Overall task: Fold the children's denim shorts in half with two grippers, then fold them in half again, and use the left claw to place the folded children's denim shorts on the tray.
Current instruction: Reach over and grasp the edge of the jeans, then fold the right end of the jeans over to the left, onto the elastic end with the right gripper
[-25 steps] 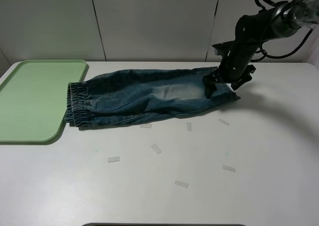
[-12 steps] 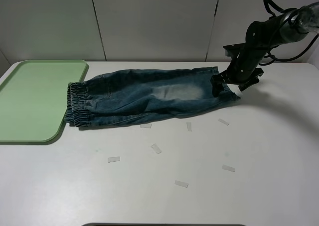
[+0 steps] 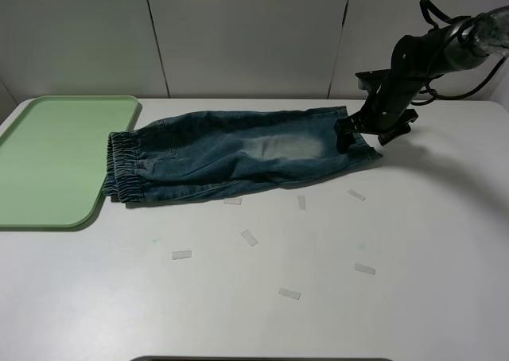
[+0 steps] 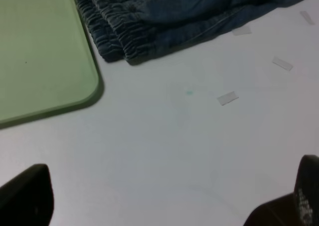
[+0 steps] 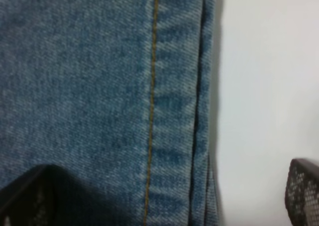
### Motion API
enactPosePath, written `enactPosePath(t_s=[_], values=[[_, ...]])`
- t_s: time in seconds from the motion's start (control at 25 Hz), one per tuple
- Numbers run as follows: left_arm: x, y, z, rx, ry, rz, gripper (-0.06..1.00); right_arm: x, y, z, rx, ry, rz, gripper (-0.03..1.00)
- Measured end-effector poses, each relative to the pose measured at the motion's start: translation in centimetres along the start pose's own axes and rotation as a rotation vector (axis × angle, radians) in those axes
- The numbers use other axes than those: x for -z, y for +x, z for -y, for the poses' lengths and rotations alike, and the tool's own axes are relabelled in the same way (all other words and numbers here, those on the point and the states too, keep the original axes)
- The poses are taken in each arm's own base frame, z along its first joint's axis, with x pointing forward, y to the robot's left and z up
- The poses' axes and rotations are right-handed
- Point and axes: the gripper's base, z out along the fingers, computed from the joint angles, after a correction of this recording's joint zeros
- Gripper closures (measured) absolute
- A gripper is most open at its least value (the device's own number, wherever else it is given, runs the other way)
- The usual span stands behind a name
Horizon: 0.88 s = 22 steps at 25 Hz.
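The children's denim shorts (image 3: 231, 150) lie flat and long across the table, with the gathered waistband (image 4: 114, 32) at the left, touching the tray's edge. The pale-green tray (image 3: 48, 162) lies at the far left and also shows in the left wrist view (image 4: 40, 47). My right gripper (image 3: 347, 134) is open and hovers low over the leg hem at the right end. In the right wrist view the hem seam (image 5: 149, 111) lies between its spread fingers (image 5: 304, 191). My left gripper (image 4: 164, 211) is open and empty above bare table, near the tray's corner. It is out of the high view.
Several small pale tape strips (image 3: 250, 237) are scattered on the white table (image 3: 413, 234) in front of the shorts; some show in the left wrist view (image 4: 228, 98). A panelled grey wall (image 3: 238, 35) stands behind the table.
My right arm has moved down and slightly to the right. Its gripper has shifted from over the leg end to the hem's edge. The shorts have not moved.
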Motion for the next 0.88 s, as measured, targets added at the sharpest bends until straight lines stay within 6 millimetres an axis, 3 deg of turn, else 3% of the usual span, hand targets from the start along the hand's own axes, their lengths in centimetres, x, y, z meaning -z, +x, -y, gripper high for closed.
enactPosePath(t_s=[0.12, 0.2, 0.44, 0.48, 0.88], values=[[0.0, 0.0, 0.0, 0.0, 0.0, 0.0, -0.01, -0.28, 0.12, 0.01, -0.004, -0.004, -0.017, 0.29], [0.0, 0.0, 0.0, 0.0, 0.0, 0.0, -0.01, -0.33, 0.11, -0.01, -0.007, -0.007, -0.019, 0.38], [0.0, 0.0, 0.0, 0.0, 0.0, 0.0, -0.01, -0.43, 0.1, -0.49, -0.04, -0.037, -0.019, 0.92], [0.0, 0.0, 0.0, 0.0, 0.0, 0.0, -0.01, -0.43, 0.09, -0.59, -0.038, -0.038, -0.019, 0.96], [0.0, 0.0, 0.0, 0.0, 0.0, 0.0, -0.01, 0.08, 0.0, -0.41, -0.011, -0.017, -0.017, 0.96]])
